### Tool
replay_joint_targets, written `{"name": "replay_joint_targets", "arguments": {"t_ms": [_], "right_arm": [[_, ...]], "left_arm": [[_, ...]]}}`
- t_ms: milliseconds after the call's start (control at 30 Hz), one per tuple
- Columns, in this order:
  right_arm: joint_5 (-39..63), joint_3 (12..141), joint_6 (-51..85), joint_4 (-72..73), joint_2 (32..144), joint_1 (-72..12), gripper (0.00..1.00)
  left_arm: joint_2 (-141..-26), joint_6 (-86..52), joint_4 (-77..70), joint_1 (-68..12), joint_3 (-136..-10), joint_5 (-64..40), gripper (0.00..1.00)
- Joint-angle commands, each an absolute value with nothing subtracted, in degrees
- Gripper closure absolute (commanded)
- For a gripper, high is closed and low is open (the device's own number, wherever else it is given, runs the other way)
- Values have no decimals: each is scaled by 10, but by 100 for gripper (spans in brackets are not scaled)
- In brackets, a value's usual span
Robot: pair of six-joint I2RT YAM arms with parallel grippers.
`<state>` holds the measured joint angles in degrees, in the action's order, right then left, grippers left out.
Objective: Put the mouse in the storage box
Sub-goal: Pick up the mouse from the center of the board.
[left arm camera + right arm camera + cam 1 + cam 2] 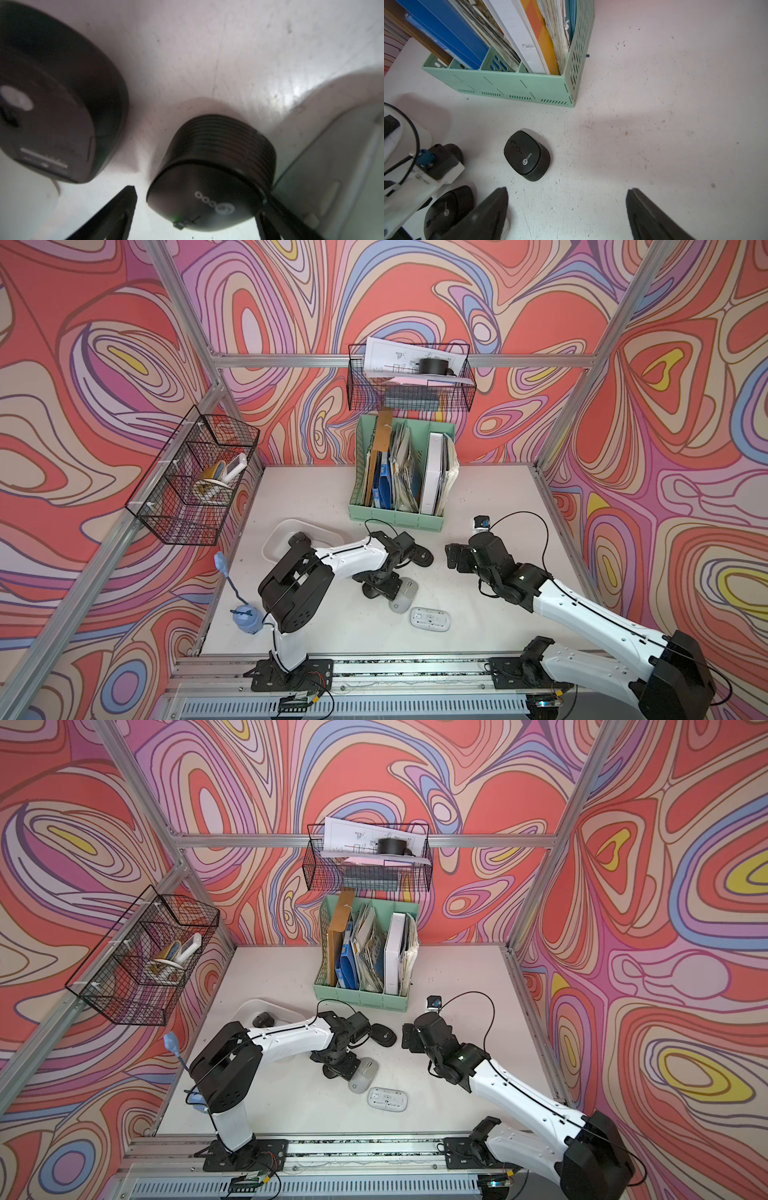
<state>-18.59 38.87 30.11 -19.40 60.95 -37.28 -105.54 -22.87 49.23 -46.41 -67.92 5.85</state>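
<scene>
My left gripper (197, 199) points down at mid-table and straddles a black mouse (209, 166) with a ribbed rear. One finger (268, 209) touches its side. The other finger (122, 205) stands a gap away, so the jaws are open. From above, my left gripper (376, 591) hides this mouse. The white storage box (276, 537) lies at the left behind my left arm, and a dark rounded thing (262, 1019) lies in it. My right gripper (566, 191) hovers open over bare table, right of centre (453, 558).
A second black mouse (422, 556) lies between the two grippers. A grey-white mouse (405, 593) is beside the left gripper, and a white one (430, 619) lies underside up nearer the front. The mint file organizer (399, 472) stands behind. A blue figure (245, 618) is front left.
</scene>
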Motion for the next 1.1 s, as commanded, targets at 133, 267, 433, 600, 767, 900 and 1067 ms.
{"name": "replay_joint_targets", "arguments": {"t_ms": [133,267,433,600,767,900,1067], "right_arm": [[-186,382,302,-186,603,-374,9],[-187,382,301,-185,604,-374,9],[-186,375,305,-181,603,-374,10],[-186,370,306,-183,592,-374,10],[-186,373,304,-183,597,-374,10],[-186,367,307,-177,595,-374,10],[-185,360,308,-176,588,-374,9]], "left_arm": [[-1070,-231,466,-461,-673,37,21],[-1068,-241,462,-461,-664,35,27],[-1060,-257,460,-461,-659,44,39],[-1027,-262,451,-461,-641,33,41],[-1001,-276,456,-461,-637,39,42],[-984,-289,457,-462,-635,36,44],[-953,-304,457,-461,-631,25,45]]}}
